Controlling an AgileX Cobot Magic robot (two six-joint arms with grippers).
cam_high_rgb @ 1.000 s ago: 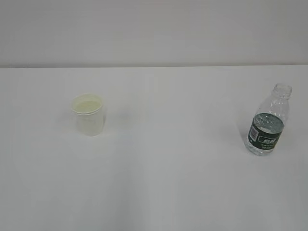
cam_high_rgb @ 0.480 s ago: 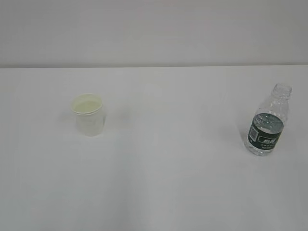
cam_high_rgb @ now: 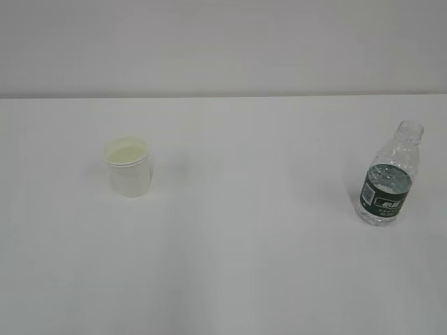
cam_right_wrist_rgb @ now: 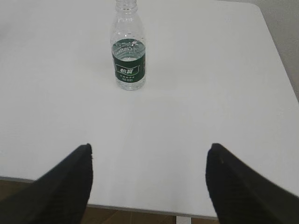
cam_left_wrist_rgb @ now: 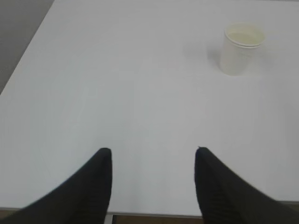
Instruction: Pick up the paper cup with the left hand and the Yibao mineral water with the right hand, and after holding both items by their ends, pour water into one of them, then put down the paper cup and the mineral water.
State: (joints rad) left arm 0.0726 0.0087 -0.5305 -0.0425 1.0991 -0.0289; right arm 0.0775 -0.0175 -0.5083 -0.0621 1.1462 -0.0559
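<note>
On the left: my left hand (cam_left_wrist_rgb: 153, 156) hangs over the near table (cam_high_rgb: 244, 279) edge, fingers apart, empty; the paper cup (cam_left_wrist_rgb: 242, 49) stands far ahead to the right.
Centre: bare tabletop.
On the right: my right hand (cam_right_wrist_rgb: 148, 151) is spread wide, empty; the Yibao mineral water (cam_right_wrist_rgb: 128, 49) is upright, well ahead.
Change: my left fingers perhaps narrowed slightly; hard to tell.
Against earlier: cup and bottle unmoved, so both pickups remain.

The desk (cam_high_rgb: 230, 265) is smooth, matt white. The paper cup (cam_high_rgb: 128, 167) is matt white paper, pale cream inside. The Yibao mineral water (cam_high_rgb: 388, 178) is clear, ribbed, glossy plastic with a dark green printed label. Both hands' fingers (cam_left_wrist_rgb: 93, 186) look matt black with fine ribbing.
</note>
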